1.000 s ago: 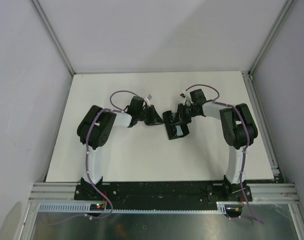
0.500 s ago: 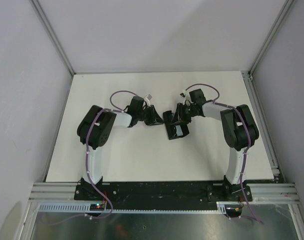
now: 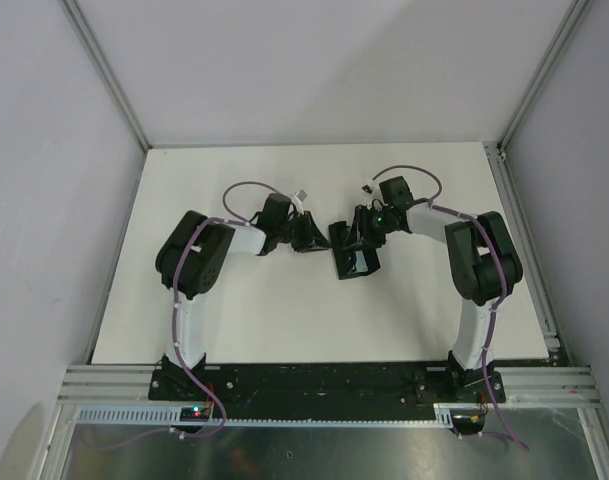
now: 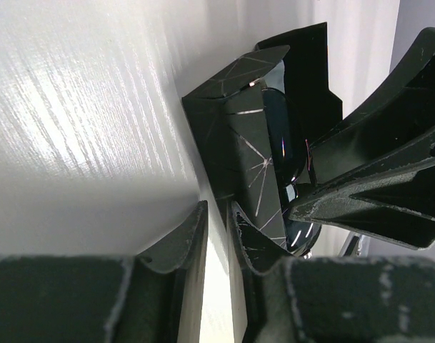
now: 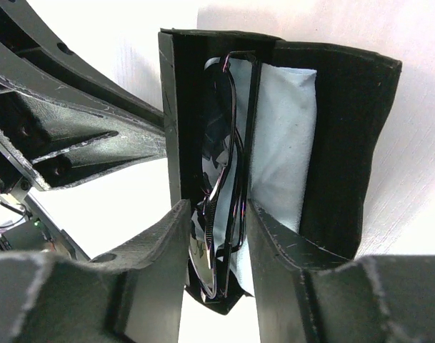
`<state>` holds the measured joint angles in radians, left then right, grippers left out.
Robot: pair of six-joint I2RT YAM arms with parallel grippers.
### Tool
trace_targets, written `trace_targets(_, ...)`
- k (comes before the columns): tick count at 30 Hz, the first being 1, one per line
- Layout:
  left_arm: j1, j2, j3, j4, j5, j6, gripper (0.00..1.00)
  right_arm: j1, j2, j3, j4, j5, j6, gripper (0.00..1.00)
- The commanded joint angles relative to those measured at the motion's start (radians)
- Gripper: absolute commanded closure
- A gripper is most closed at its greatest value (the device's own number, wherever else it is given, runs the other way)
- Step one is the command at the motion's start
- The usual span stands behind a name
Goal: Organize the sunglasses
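- Both arms meet in the middle of the white surface (image 3: 234,310), right over the black case (image 3: 352,262).
- The case is lying open. From the right wrist view you can see its dark lining and a light blue cloth (image 5: 281,143) tucked against the inside.
- The sunglasses (image 5: 221,179) are in the case, standing on edge in the slot between the case's left wall and the cloth, with the thin temple arm looped along the cloth side.
- The right pincer (image 5: 218,211) comes in from the near end of the case with its jaws apart, one finger on each side of the sunglasses. The frame sits right between them, just beside both fingers. Can't tell if either pad actually touches it.
- The left pincer (image 4: 216,214) is on the other side, jaws nearly together with only a thin slit between them. It looks up against the outside of the case wall (image 4: 238,136).
- From that left wrist view, a glossy dark lens (image 4: 280,139) peeks out behind the case wall, and the right pincer's fingers hang just past it.
- From the top view the glasses are too small and too covered by the pincers to make out.
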<state>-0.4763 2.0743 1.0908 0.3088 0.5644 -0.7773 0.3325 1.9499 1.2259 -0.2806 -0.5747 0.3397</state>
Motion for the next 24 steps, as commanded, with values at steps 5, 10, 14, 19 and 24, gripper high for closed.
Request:
trace_targets(5, -0.008, 0.012, 0.021, -0.001, 0.012, 0.024, 0.78, -0.007, -0.062, 0.013, 0.000, 0.003, -0.005, 0.52)
trace_targets(10, -0.008, 0.010, 0.024, -0.001, 0.012, 0.025, 0.78, -0.015, -0.080, 0.020, -0.012, 0.015, -0.003, 0.51)
trace_targets(14, -0.008, 0.011, 0.024, -0.001, 0.011, 0.026, 0.78, -0.025, -0.096, 0.023, -0.027, 0.024, -0.009, 0.51)
trace_targets(19, -0.008, 0.013, 0.023, -0.001, 0.013, 0.026, 0.78, -0.028, -0.104, 0.023, -0.045, 0.036, -0.018, 0.66)
trace_targets(24, -0.008, 0.015, 0.020, -0.001, 0.014, 0.026, 0.78, -0.024, -0.076, 0.023, -0.053, 0.037, -0.023, 0.81)
